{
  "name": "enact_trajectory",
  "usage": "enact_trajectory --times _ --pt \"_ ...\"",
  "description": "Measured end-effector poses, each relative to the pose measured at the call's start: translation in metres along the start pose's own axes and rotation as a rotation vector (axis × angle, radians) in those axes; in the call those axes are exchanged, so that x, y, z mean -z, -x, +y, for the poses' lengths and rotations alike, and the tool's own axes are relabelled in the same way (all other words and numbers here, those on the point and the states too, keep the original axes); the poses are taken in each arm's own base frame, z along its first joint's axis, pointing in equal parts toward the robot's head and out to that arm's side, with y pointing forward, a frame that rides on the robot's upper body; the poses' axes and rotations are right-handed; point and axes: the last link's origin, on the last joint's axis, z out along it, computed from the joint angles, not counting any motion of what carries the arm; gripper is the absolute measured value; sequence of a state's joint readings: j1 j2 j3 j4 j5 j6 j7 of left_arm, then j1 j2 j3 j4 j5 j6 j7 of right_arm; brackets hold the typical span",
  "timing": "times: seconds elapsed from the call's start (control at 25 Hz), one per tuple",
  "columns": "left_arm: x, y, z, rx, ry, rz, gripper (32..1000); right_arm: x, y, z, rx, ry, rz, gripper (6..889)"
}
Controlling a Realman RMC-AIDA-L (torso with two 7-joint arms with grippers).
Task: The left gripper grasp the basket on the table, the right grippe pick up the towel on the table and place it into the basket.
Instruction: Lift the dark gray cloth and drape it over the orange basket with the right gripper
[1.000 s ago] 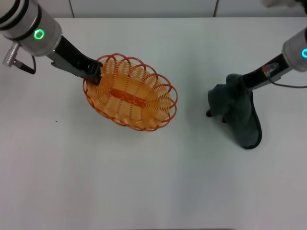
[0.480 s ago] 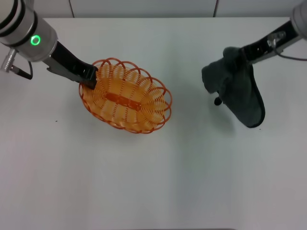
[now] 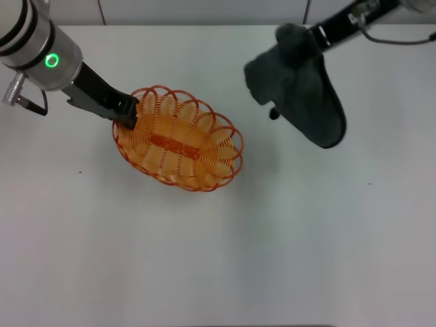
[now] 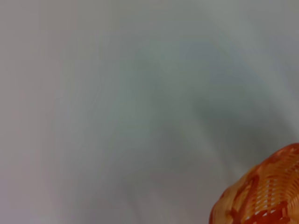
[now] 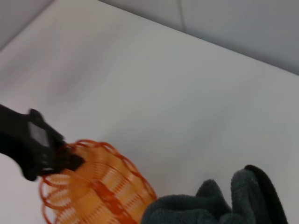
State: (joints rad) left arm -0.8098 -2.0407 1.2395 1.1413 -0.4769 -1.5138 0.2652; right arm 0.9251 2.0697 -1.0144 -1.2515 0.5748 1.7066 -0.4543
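Head view: left end effector (image 3: 128, 111) is clamped on the orange wire basket (image 3: 178, 146)'s rim above the white surface (image 3: 204, 259); right end effector (image 3: 312, 35) grips the dark towel (image 3: 300, 92), which hangs below it, clear of the surface.
Left wrist view: basket rim (image 4: 261, 193).
Right wrist view: towel (image 5: 219, 205) beside basket (image 5: 93, 186).

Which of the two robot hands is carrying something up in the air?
Both: the right gripper, holding the towel aloft, and the left gripper, holding the basket up by its rim.
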Motion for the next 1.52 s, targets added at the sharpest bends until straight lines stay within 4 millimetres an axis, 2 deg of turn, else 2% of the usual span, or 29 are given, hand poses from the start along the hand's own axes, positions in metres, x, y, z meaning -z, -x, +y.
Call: enact_trajectory --times 0.28,0.56,0.84,1.04,1.52 --pt "0.002 -0.006 0.003 -0.007 -0.003 0.017 86 -0.003 0.023 0.029 0.098 0.038 -0.015 121" --pt "0.003 -0.012 0.006 -0.016 0.002 0.034 86 -0.04 0.026 0.049 0.12 0.126 0.024 120" --pt "-0.002 -0.013 0.006 -0.006 0.005 0.034 86 -0.073 0.016 0.048 0.093 0.131 0.1 119" --pt "-0.001 -0.017 0.009 -0.013 0.018 0.044 86 -0.084 0.012 0.043 0.063 0.128 0.104 120" --pt "-0.001 -0.016 0.01 -0.017 0.032 0.049 86 -0.085 0.014 0.041 0.054 0.128 0.095 217"
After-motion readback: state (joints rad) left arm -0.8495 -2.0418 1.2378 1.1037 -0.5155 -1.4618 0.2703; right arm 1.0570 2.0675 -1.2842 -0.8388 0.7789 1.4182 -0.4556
